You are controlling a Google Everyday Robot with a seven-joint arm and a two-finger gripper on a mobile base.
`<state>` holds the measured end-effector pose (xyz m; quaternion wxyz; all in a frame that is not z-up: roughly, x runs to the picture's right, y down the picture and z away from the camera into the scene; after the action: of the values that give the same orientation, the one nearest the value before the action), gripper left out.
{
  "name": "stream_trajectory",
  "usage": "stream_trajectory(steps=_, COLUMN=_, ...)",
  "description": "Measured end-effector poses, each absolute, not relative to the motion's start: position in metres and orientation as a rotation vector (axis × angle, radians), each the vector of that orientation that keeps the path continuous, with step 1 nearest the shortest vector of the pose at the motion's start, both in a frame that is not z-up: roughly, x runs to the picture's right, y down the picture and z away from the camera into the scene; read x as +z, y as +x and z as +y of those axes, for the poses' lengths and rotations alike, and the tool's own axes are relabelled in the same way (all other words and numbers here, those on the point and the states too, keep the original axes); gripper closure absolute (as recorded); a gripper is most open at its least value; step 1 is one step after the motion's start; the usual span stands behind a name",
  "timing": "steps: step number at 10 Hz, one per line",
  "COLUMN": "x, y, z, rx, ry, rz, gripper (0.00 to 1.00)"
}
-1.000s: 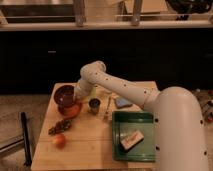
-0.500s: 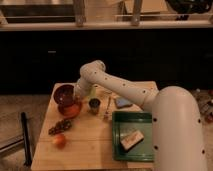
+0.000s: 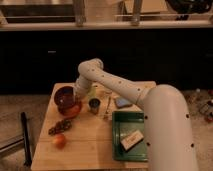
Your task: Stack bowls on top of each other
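A dark maroon-brown bowl [image 3: 63, 95] is held tilted above an orange-red bowl [image 3: 71, 109] at the back left of the wooden table [image 3: 90, 145]. Only the orange-red bowl's front and right rim shows beneath it. My gripper [image 3: 77, 95] is at the end of the white arm, low at the maroon bowl's right rim. The bowl and my wrist hide its tips.
A small dark cup [image 3: 94, 105] stands just right of the bowls. An orange fruit [image 3: 59, 141] and a dark cluster [image 3: 60, 126] lie in front. A green tray [image 3: 118, 150] holding a pale block [image 3: 131, 140] is at right. A blue item [image 3: 122, 102] lies behind it.
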<state>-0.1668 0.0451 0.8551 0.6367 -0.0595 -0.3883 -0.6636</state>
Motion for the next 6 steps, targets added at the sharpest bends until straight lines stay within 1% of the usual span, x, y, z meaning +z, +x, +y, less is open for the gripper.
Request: stream_trajectory(steps=6, x=0.877, y=-0.167, z=0.045, rx=-1.617, ry=-0.175, rz=-0.950, gripper=0.97)
